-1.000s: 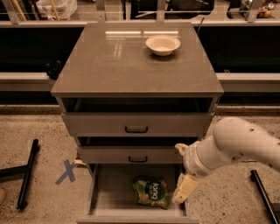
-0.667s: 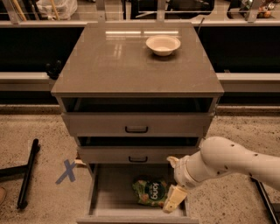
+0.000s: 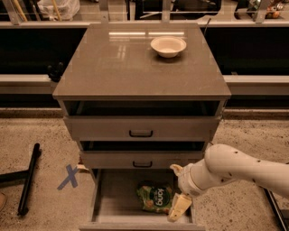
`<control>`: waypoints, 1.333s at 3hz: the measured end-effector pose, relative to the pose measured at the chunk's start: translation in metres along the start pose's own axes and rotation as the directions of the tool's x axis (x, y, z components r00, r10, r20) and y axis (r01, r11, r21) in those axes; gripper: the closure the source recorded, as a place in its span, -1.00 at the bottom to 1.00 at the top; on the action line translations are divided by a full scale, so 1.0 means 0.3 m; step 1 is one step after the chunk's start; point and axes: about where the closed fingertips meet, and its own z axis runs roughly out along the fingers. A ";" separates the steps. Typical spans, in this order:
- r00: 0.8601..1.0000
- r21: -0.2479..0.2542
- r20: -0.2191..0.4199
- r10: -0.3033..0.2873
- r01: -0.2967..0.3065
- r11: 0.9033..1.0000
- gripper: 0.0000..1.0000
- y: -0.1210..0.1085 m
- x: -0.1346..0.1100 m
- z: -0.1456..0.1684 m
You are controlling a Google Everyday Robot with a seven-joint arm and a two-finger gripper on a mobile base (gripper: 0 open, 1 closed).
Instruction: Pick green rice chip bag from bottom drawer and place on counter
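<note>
Item 1, my gripper (image 3: 179,198): over the bottom drawer (image 3: 113,198), hiding the green rice chip bag (image 3: 156,197) at its 4 o'clock corner; contact unclear.
Item 2, my arm (image 3: 244,169): cropped at 3 o'clock.
Item 3, drawer front: cropped at 6 o'clock.
Item 4, clutter (image 3: 56,6) beyond the counter (image 3: 135,63): cropped at 12 o'clock, indistinct.

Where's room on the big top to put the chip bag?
Nearly the whole counter is bare: everything left of and in front of the white bowl. In the bottom drawer the right side is crowded: the gripper hangs beside the green rice chip bag.

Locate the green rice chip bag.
The green rice chip bag lies in the bottom drawer, right of centre, low in the camera view; the gripper is beside it.
</note>
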 end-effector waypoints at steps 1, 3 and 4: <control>1.000 0.000 0.000 0.000 0.000 1.000 -1.00 0.000 0.000 0.000; 0.999 0.021 -0.017 -0.043 0.043 0.999 -1.00 -0.133 0.097 0.204; 0.999 -0.019 -0.045 -0.022 0.021 1.000 -1.00 -0.207 0.171 0.393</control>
